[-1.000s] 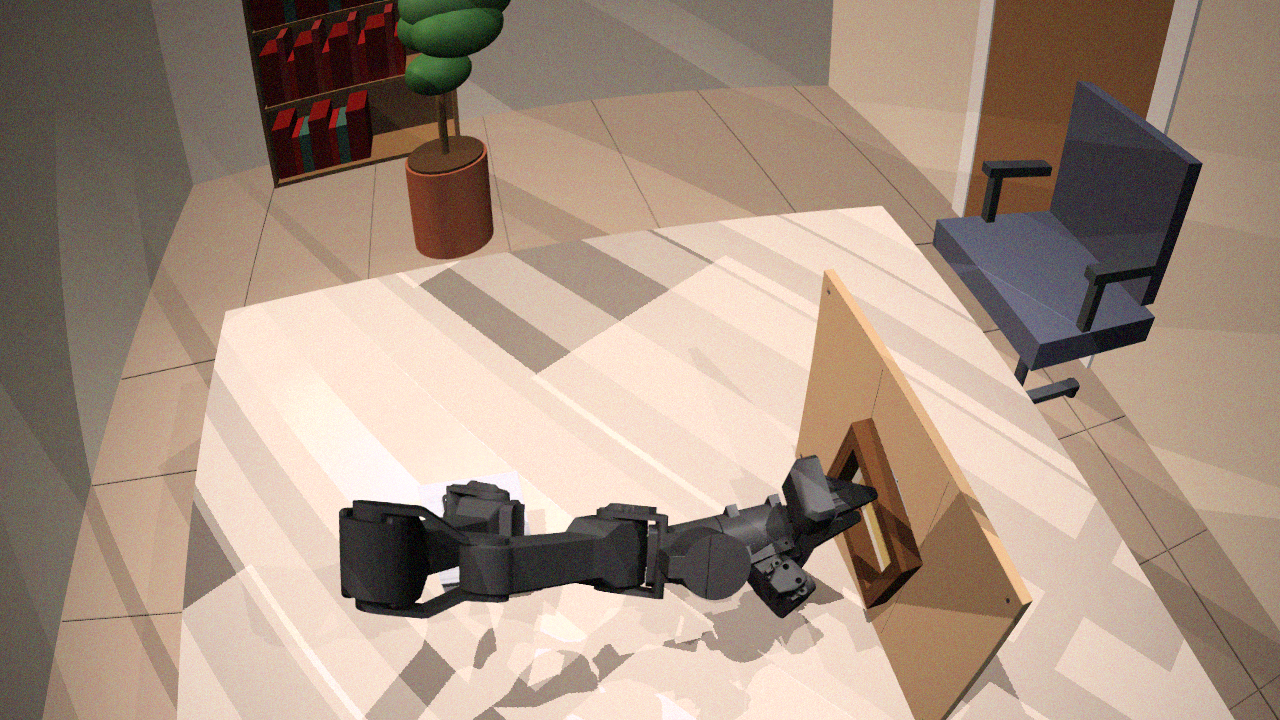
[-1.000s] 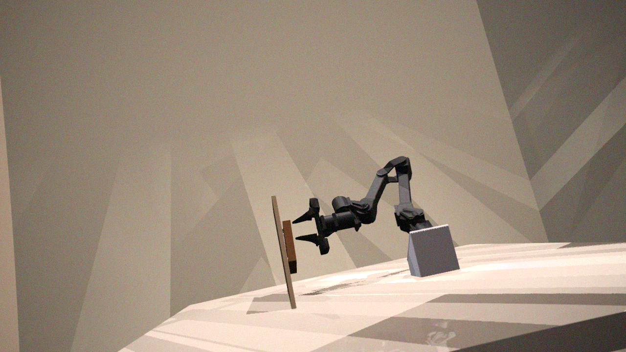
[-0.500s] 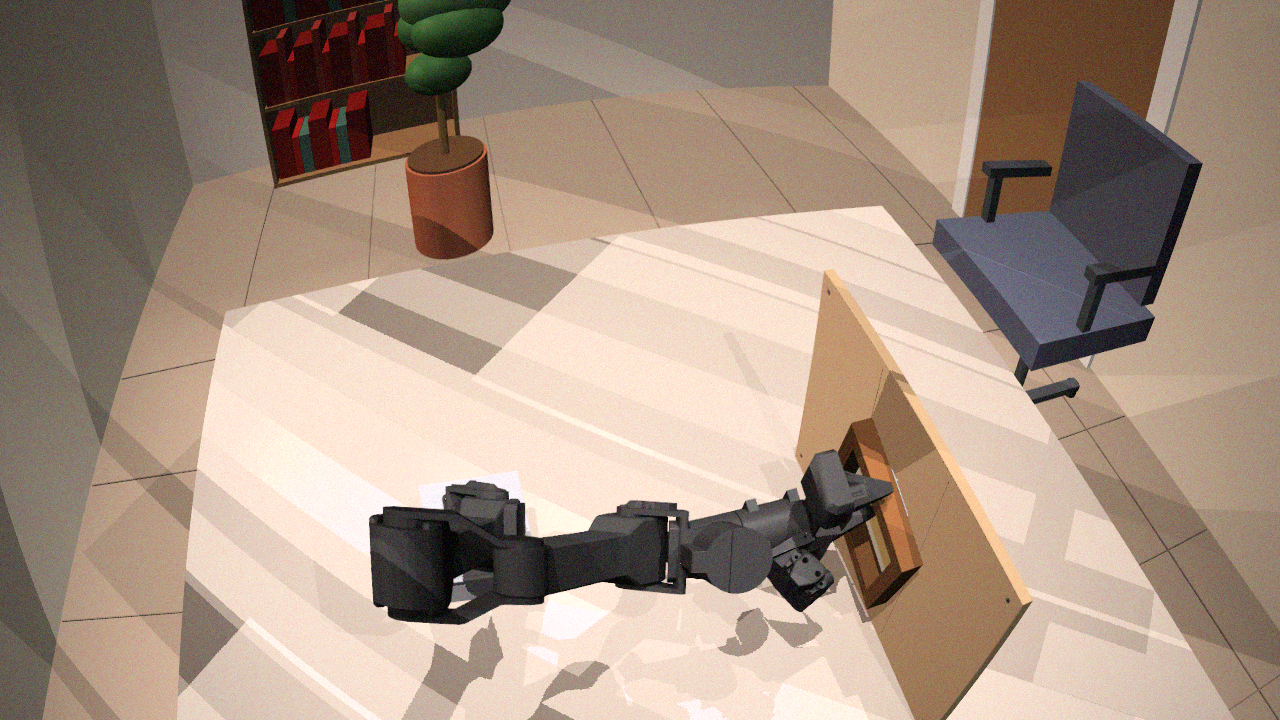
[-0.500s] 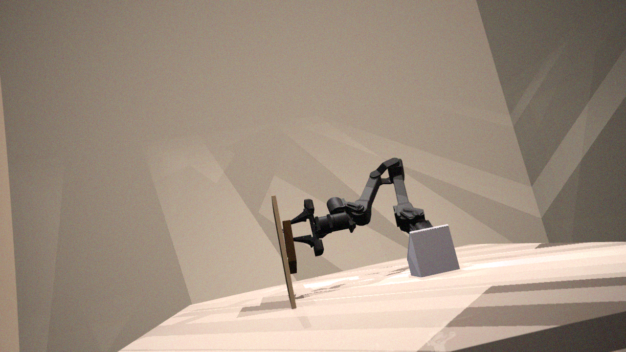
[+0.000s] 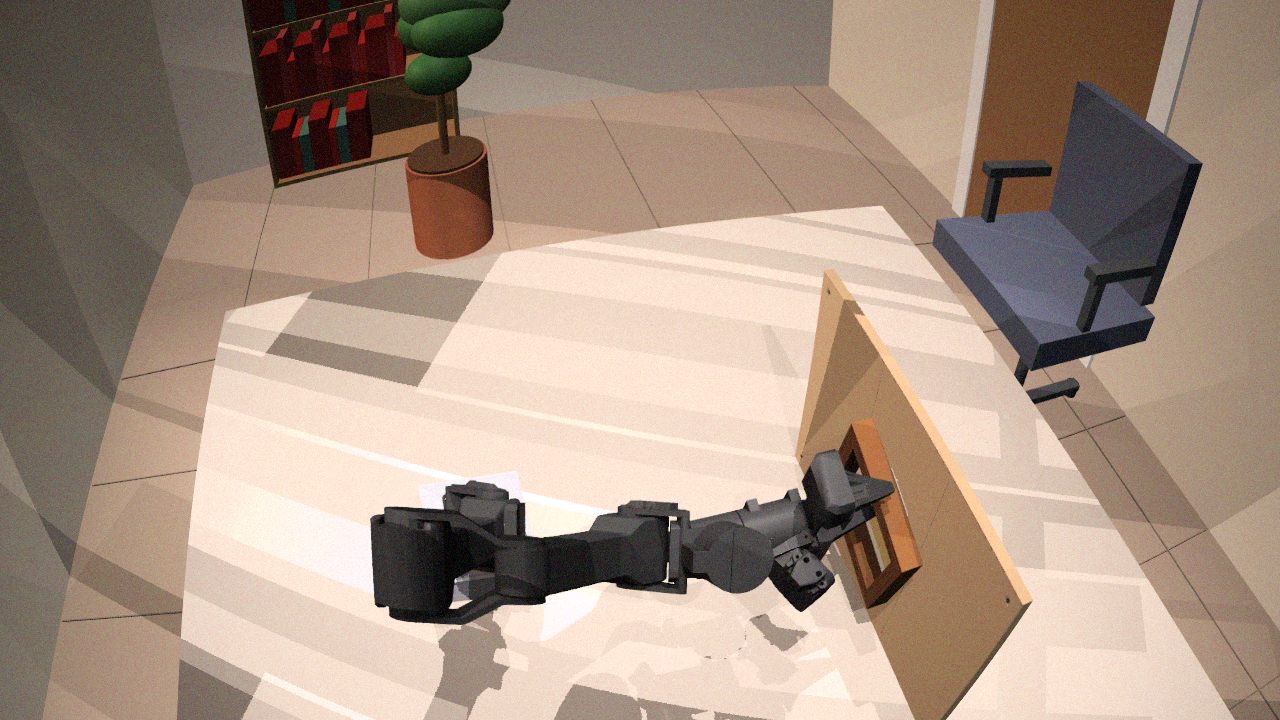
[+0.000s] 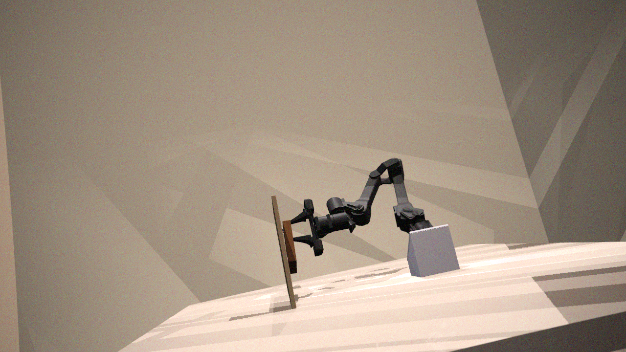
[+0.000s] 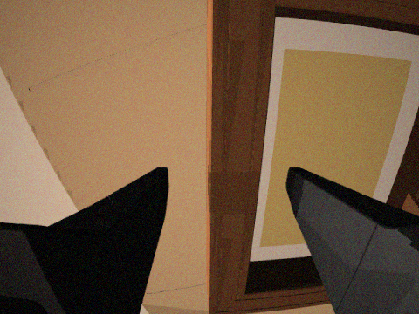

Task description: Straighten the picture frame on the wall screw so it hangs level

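The brown picture frame (image 5: 898,532) (image 6: 289,245) (image 7: 237,131) hangs on the upright tan board (image 5: 953,546) (image 6: 276,209) (image 7: 109,109). The screw and notched strip are hidden behind it. Its tilt is hard to judge from these oblique views. My gripper (image 5: 880,503) (image 6: 293,230) (image 7: 229,177) is open at the frame's front. In the wrist view one side bar of the frame lies between the fingers. The left fingertip is over bare board outside the frame, and the right one is over the yellow picture. Neither finger visibly presses on the bar.
A wedge-shaped block (image 6: 433,249) stands at the arm's base on the pale table (image 5: 626,358) (image 6: 371,306). Beyond the table are a blue chair (image 5: 1011,259), a potted plant (image 5: 450,210) and a bookshelf (image 5: 416,138).
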`<state>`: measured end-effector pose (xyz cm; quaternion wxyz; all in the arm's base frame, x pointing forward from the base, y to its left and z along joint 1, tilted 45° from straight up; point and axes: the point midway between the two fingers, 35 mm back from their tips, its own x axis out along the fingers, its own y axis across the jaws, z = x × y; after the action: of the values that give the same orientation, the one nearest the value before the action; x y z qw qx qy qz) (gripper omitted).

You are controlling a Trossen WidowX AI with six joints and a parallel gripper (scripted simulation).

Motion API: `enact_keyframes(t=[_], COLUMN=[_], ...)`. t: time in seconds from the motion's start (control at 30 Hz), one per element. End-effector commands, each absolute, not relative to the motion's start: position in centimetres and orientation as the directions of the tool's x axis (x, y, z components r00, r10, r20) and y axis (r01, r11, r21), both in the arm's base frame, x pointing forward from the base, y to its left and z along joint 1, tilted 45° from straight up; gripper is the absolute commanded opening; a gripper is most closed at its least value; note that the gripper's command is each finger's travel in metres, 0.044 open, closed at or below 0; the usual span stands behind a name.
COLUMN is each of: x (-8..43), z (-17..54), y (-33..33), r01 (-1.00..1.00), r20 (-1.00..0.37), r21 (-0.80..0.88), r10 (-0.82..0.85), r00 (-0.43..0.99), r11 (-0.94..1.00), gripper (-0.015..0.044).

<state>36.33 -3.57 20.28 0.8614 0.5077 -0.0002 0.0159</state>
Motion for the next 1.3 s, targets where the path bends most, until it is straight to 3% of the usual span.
enact_keyframes(t=[0.0,0.53,0.73,1.0,1.07,1.27], x=[36.35,36.37,36.37,36.37,36.37,36.36], z=[20.31,20.34,20.34,20.34,20.34,20.34], y=[-3.65,-3.70,-3.70,-3.70,-3.70,-3.69], r01=[-0.026,-0.026,-0.026,-0.026,-0.026,-0.026], r20=[0.018,0.018,0.018,0.018,0.018,0.018], r21=[0.872,0.872,0.872,0.872,0.872,0.872], r10=[0.022,0.022,0.022,0.022,0.022,0.022], r00=[1.000,1.000,1.000,1.000,1.000,1.000], r11=[0.488,0.488,0.488,0.488,0.488,0.488], gripper=[0.0260,0.0260,0.0103,0.0049,0.0000,0.0000])
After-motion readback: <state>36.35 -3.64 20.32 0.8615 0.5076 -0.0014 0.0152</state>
